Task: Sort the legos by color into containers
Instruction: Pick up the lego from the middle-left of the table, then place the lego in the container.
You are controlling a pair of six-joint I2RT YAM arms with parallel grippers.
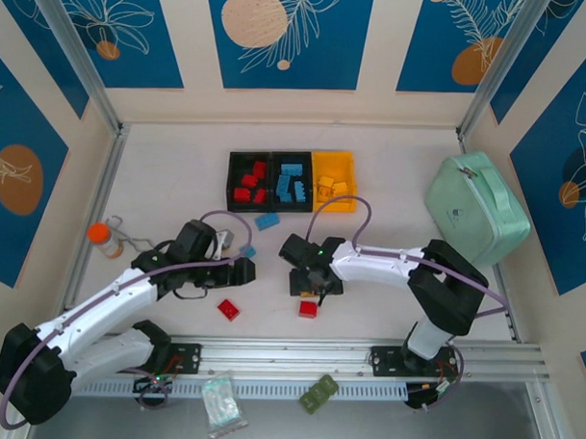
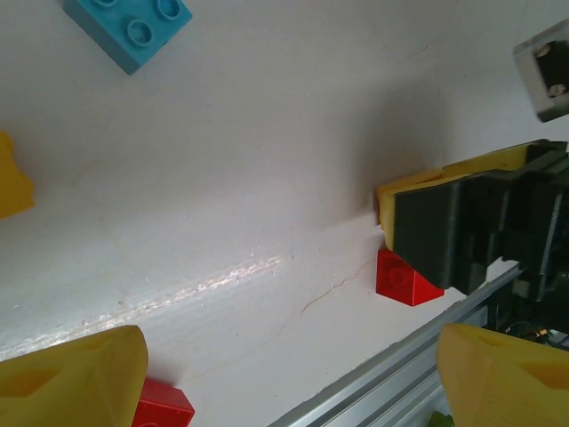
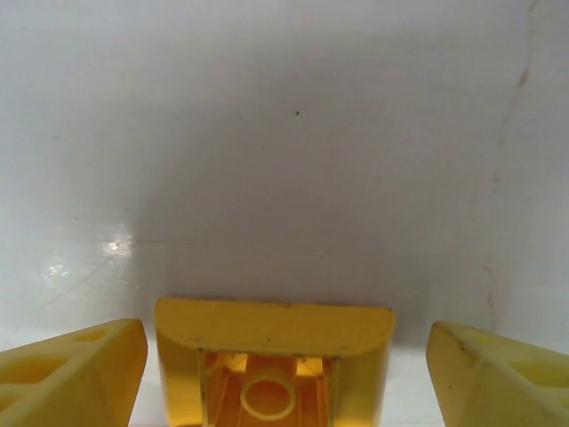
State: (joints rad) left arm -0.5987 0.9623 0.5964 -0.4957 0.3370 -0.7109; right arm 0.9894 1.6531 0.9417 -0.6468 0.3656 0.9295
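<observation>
Straddling a yellow lego (image 3: 276,325) at lower centre, the right gripper (image 3: 284,342) has its jaws open, not gripping; the left gripper (image 2: 289,356) jaws gape wide, empty.

**Bystanders around me**

A mint-green case (image 1: 476,209) sits well off to my right. A small bottle with an orange cap (image 1: 102,237) sits at the left edge. On my near side of the aluminium rail (image 1: 365,355) lie a clear plastic bag (image 1: 221,406) and a dark green flat piece (image 1: 319,393), apart from each other.
</observation>
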